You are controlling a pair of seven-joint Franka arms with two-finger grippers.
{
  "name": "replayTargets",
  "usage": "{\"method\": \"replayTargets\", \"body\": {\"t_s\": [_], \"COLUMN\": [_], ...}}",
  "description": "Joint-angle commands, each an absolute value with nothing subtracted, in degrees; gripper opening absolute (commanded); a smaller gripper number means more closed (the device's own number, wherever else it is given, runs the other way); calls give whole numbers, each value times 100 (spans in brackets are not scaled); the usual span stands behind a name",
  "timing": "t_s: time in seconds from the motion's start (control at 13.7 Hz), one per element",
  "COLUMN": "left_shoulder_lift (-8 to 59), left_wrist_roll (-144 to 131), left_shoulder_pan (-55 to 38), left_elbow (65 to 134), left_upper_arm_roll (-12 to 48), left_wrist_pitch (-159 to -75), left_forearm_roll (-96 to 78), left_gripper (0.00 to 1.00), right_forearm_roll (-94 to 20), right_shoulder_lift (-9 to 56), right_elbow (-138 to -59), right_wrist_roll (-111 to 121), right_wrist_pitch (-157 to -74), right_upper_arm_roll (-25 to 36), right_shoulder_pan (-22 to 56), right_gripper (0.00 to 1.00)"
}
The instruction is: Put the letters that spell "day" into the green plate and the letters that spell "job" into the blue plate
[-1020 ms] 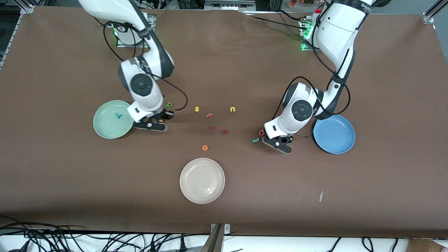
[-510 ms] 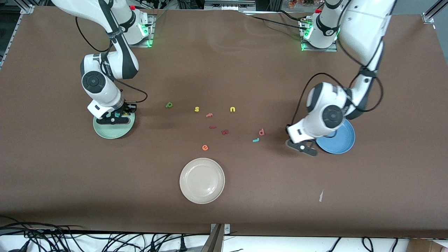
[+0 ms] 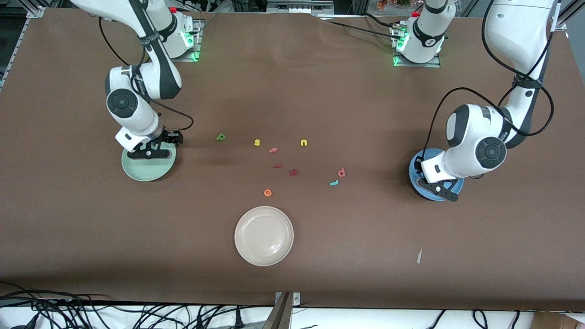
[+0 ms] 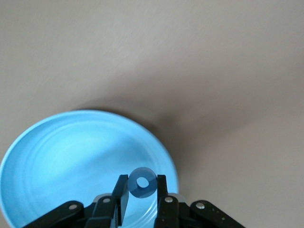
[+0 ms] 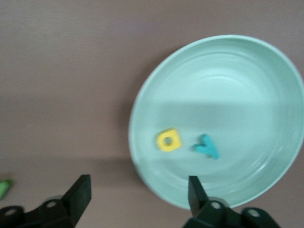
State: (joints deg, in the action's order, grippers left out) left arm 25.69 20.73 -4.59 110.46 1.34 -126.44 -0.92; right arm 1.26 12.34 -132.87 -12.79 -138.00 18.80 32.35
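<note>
- The right gripper hovers over the rim of the round pale mint-green plate at the right arm's end of the table, its fingers spread wide and holding nothing.
- In that plate lie a small yellow foam letter a and a small teal foam letter y, just beside each other.
- The left gripper hangs over the round bright blue plate at the left arm's end, its fingers nearly together and pinching a small blue foam ring o.
- On the bare brown table between the plates lie the olive-green foam p, the pinkish-red foam d and, just beside it, the teal hook-shaped j.
</note>
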Motion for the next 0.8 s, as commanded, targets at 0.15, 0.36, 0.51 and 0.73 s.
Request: {"method": "replayTargets", "body": {"t_s": [0.15,0.36,0.51,0.73], "left_shoulder_lift": [2443,2461,2452,2522], "left_wrist_roll": [2048,2057,2022,1610], "left_shoulder_pan": [-509,-571,-580,-1044], "left_elbow": [11162,11162,11136,11109], "left_upper_arm_roll": [211,229,412,606], "left_wrist_pitch": [-12674,-12674,-12683,-13041], "left_forearm_roll": [18,9,-148,-904], "left_gripper": [70,75,73,73], "right_forearm_roll": [-167,-158,-158,-158], "right_shoulder_lift": [1098,1423,1581,1766], "right_elbow": [-13333,-13359,-13429,-13447], "right_wrist_roll": [-3694,-4604,-4868,-4896], "right_wrist_pitch": [-13963,-14500,-14800,-14888], "right_upper_arm_roll": [618,387,378,369], "right_shoulder_pan": [3261,3313,3313,3322], "right_gripper": [100,99,98,84]}}
